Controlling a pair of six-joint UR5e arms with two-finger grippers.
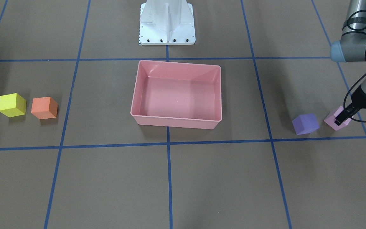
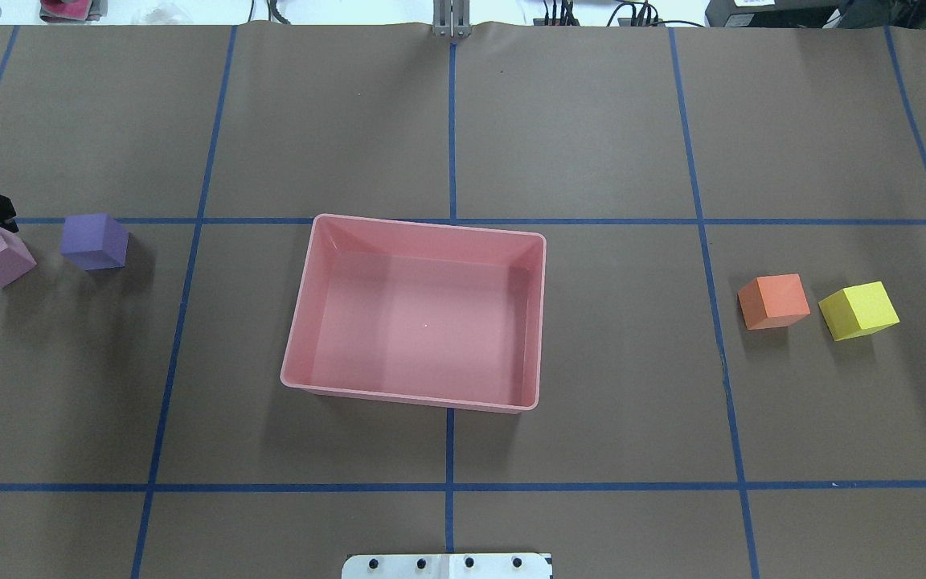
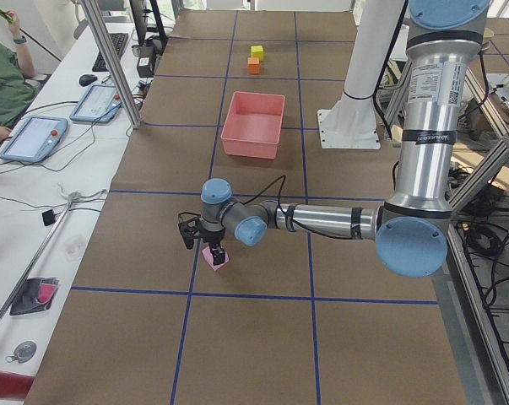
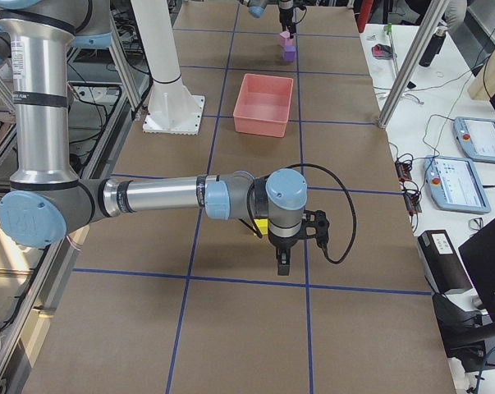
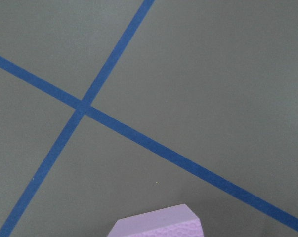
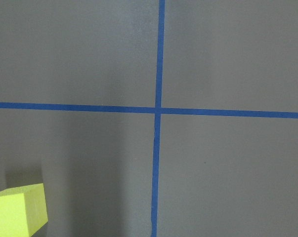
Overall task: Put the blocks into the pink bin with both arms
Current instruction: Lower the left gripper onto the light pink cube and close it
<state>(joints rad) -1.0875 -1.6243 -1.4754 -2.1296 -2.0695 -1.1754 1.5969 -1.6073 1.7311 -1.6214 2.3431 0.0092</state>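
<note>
The pink bin [image 1: 176, 121] stands empty mid-table. The yellow cube [image 1: 11, 105] and the orange cube [image 1: 44, 108] sit side by side on the robot's right. The purple cube [image 1: 305, 124] and the light pink cube [image 1: 330, 120] sit on its left. My left gripper [image 1: 340, 121] is down at the light pink cube, one finger against its side; it is open. The left wrist view shows that cube [image 5: 158, 224] at the bottom edge. My right gripper [image 4: 281, 264] is well above the table near the yellow cube [image 6: 15, 212]; it is open.
The white metal base [image 1: 167, 22] stands behind the bin. Blue tape lines cross the brown table. A side bench with tablets [image 4: 481, 139] and cables runs along the far edge. An operator [image 3: 1, 84] sits there.
</note>
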